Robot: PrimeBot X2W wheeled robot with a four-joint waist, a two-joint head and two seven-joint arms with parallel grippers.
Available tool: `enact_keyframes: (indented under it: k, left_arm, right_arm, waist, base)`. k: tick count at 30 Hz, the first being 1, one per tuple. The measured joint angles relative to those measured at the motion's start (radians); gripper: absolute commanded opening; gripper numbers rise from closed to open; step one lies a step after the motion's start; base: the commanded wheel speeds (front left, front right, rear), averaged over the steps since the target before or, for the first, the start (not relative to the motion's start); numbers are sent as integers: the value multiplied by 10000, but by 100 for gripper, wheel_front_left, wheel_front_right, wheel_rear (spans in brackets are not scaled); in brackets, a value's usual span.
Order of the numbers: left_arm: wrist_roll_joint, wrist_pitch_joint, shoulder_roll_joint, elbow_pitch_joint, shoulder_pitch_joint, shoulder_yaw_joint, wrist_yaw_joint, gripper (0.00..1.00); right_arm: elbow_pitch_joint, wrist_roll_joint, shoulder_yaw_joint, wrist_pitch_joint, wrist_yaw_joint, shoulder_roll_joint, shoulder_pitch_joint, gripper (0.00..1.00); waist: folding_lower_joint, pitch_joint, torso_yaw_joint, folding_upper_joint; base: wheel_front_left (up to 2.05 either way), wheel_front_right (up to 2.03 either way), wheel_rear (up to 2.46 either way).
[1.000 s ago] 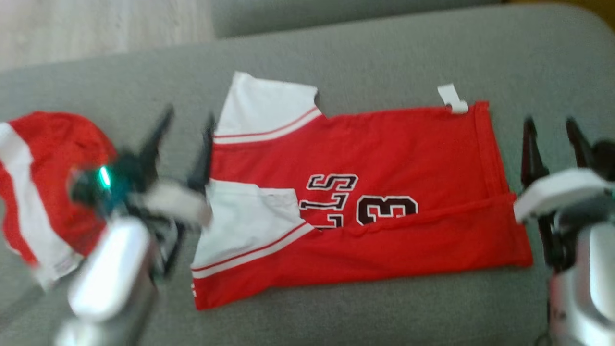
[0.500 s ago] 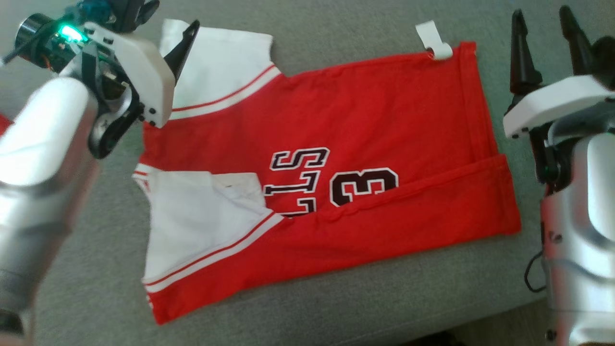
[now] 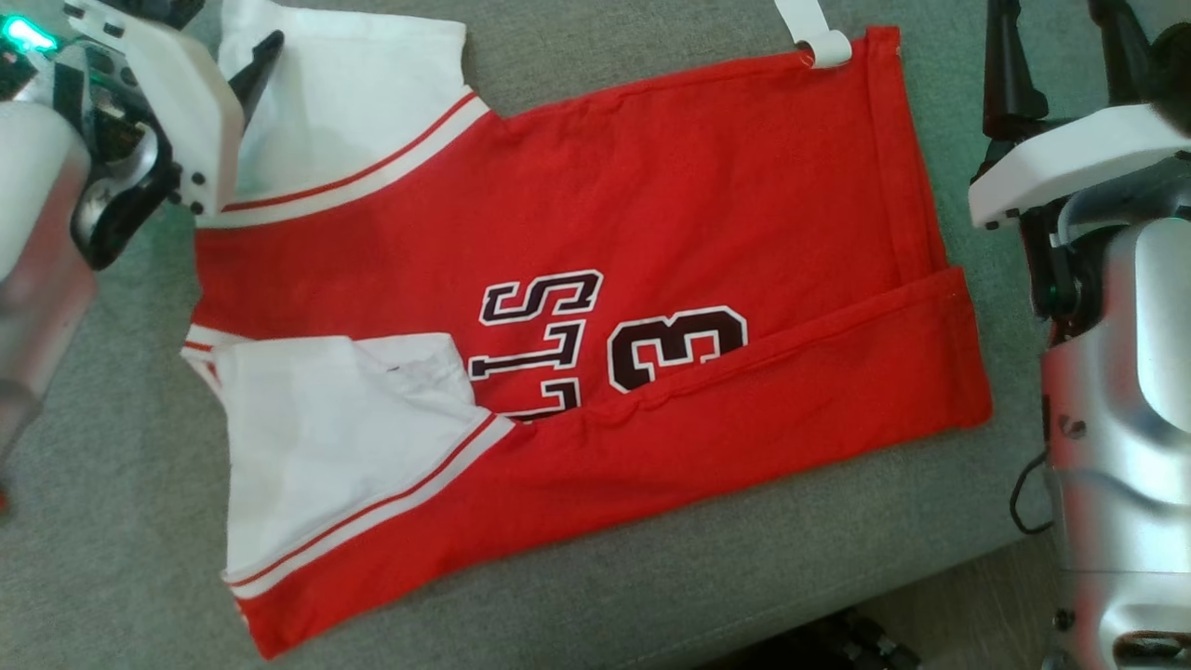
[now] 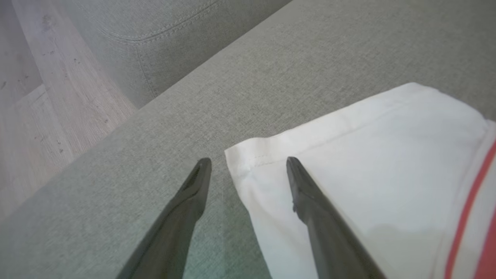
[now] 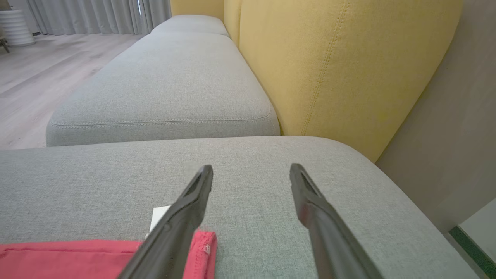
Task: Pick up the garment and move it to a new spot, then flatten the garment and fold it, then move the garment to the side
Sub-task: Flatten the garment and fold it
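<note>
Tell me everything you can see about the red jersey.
The red jersey looks like thin knit, with white sleeves trimmed in red stripes, black white-edged lettering and a white tag at its hem. It lies flat on the grey cushion, near edge folded over. The open left gripper straddles one sleeve corner.

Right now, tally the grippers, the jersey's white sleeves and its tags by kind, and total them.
Grippers: 2 (left gripper, right gripper)
Sleeves: 2 (far sleeve, near sleeve)
Tag: 1
Total: 5
</note>
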Motion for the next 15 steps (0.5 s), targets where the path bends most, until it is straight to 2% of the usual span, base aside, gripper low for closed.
enact_keyframes:
  k: [5, 14, 15]
  left_arm:
    - [-353, 17, 94, 362, -315, -407, 0, 100]
    - [-1544, 809, 128, 815, -866, -675, -2, 100]
    - [-1693, 928, 128, 798, -883, -717, -2, 84]
  right_arm:
    - [46, 0, 71, -88, 0, 12, -44, 100]
    - [71, 2, 222, -182, 0, 42, -288, 100]
    - [71, 0, 222, -190, 0, 42, -288, 100]
  waist:
    - [0, 178, -150, 0]
    - [-1, 350, -289, 0]
    - [-1, 353, -289, 0]
  base:
    - [0, 0, 0]
    - [0, 0, 0]
    - [0, 0, 0]
